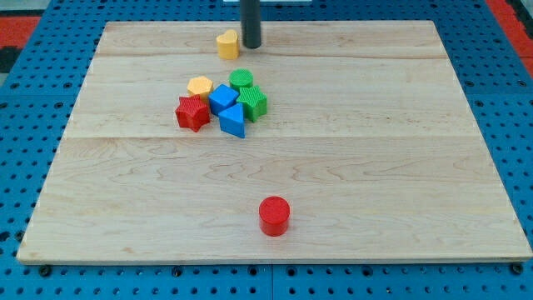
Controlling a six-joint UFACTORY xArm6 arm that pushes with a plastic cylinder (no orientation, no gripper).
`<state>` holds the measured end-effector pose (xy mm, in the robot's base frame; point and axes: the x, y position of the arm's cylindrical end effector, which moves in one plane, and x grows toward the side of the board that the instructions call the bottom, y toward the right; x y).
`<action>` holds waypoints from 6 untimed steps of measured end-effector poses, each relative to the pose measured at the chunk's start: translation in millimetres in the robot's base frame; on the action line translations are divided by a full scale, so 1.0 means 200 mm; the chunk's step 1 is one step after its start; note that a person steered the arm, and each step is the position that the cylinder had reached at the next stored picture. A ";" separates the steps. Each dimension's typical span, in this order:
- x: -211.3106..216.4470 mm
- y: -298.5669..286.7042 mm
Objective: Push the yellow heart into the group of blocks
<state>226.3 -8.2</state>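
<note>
The yellow heart (226,44) lies near the view's top, left of centre. My tip (251,47) stands just to its right, touching or nearly touching it. Below them sits the group of blocks: a yellow hexagon (200,86), a green round block (241,80), a green star-shaped block (253,102), a blue cube (222,98), a blue wedge-shaped block (233,120) and a red star (192,112). The heart is apart from the group, a short way above it.
A red cylinder (274,215) stands alone near the view's bottom centre. The wooden board (375,150) lies on a blue perforated base, with red at the view's top corners.
</note>
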 end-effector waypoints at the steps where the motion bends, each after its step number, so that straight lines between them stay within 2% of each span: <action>1: -0.09 0.00; 2: 0.05 -0.23; 5: 0.08 -0.60; 6: 0.22 -0.52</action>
